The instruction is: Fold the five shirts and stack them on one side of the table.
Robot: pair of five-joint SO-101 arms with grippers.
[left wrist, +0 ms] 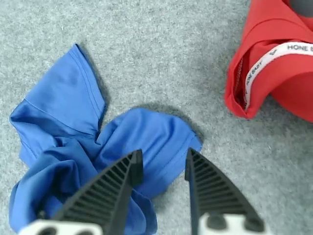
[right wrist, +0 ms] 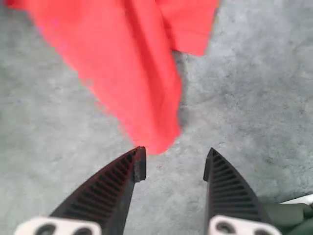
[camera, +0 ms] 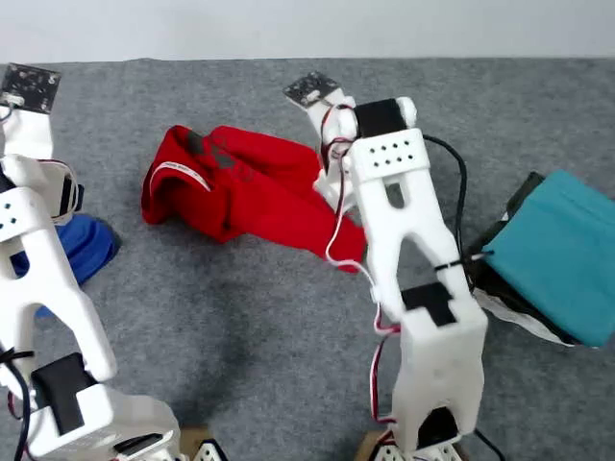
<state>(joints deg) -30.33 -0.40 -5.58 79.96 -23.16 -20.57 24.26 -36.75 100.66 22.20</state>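
Note:
A crumpled red shirt (camera: 240,187) lies in the middle of the grey table. My right gripper (right wrist: 175,156) is part open well above the table, its fingers above and just short of the end of a red shirt (right wrist: 132,73) flap without holding it. At the table's left side is a bunched blue shirt (camera: 86,245). In the left wrist view my left gripper (left wrist: 164,159) hangs open over the blue shirt (left wrist: 98,156), nothing between its fingers. The red shirt's collar (left wrist: 264,63) with its white label lies close beside the blue one.
A stack of folded shirts sits at the table's right edge, a teal one (camera: 567,250) on top, with dark and white layers (camera: 509,298) beneath. The right arm (camera: 413,240) stands between the red shirt and the stack. Bare grey carpet (camera: 240,327) lies in front.

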